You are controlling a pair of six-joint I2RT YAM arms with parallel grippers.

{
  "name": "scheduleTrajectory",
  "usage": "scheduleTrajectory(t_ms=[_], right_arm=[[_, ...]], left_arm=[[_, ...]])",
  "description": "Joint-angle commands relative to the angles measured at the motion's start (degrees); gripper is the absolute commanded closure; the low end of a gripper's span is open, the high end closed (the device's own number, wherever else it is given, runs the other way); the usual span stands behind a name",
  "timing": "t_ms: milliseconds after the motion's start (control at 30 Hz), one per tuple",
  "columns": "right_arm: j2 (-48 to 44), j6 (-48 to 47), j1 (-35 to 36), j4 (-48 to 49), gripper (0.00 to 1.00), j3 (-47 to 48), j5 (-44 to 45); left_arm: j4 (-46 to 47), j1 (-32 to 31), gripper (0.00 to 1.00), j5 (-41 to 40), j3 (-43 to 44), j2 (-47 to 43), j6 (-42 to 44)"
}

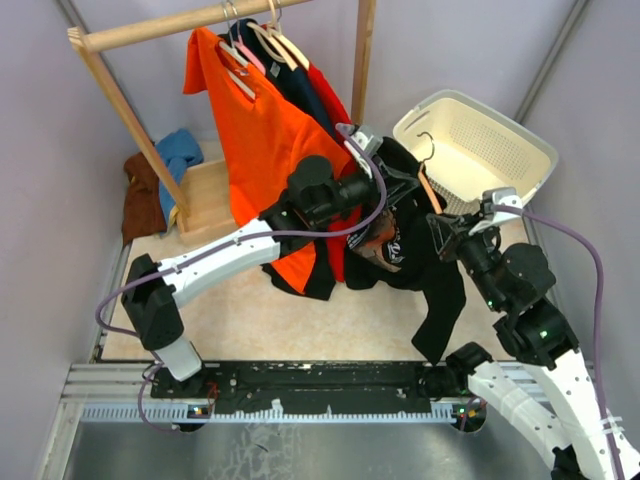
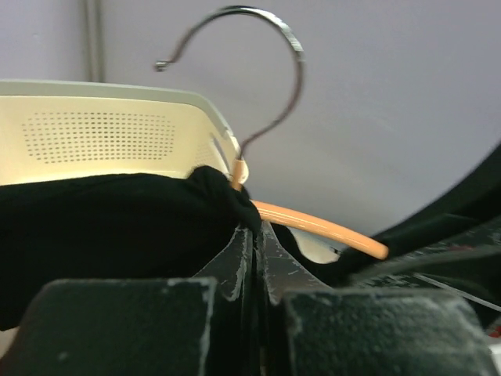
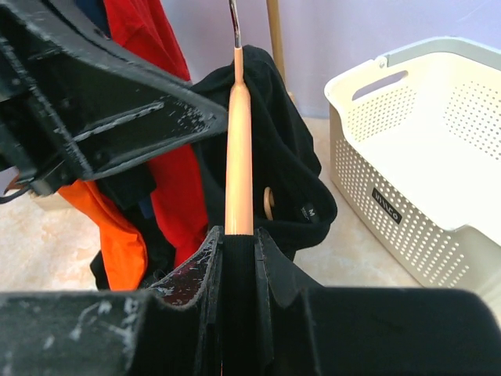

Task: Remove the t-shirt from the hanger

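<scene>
— Where's the black t-shirt (image 1: pixel 440 290)?
— Between both arms, near the white basket (image 1: pixel 530 150), draped on the orange hanger (image 3: pixel 239 157).
— And the pincers?
— The right gripper (image 3: pixel 239 251) clamps the bare hanger arm; the left gripper (image 2: pixel 256 235) pinches the collar.

Top cam overhead; wrist cams share hanger (image 2: pixel 313 223) close-up.

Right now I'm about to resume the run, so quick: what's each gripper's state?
Left gripper: jaws shut, pinching the black t-shirt at its collar.
Right gripper: jaws shut on the orange hanger.
</scene>
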Motion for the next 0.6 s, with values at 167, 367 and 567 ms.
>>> scheduleTrajectory(t_ms=[167, 367, 567], right_arm=[[0.14, -0.35, 0.61, 10.63, 1.0, -0.4, 2.26], [-2.43, -3.21, 0.61, 16.38, 1.0, -4.57, 3.74], [-2.64, -5.64, 0.65, 17.73, 1.0, -5.92, 3.8]], left_arm=[[-0.56, -2.7, 1.0, 4.77, -1.65, -3.32, 1.09], [-5.54, -2.72, 0.3, -1.81, -2.24, -5.33, 3.54], [-4.59, -2.72, 0.16, -8.65, -5.99, -10.43, 9.28]])
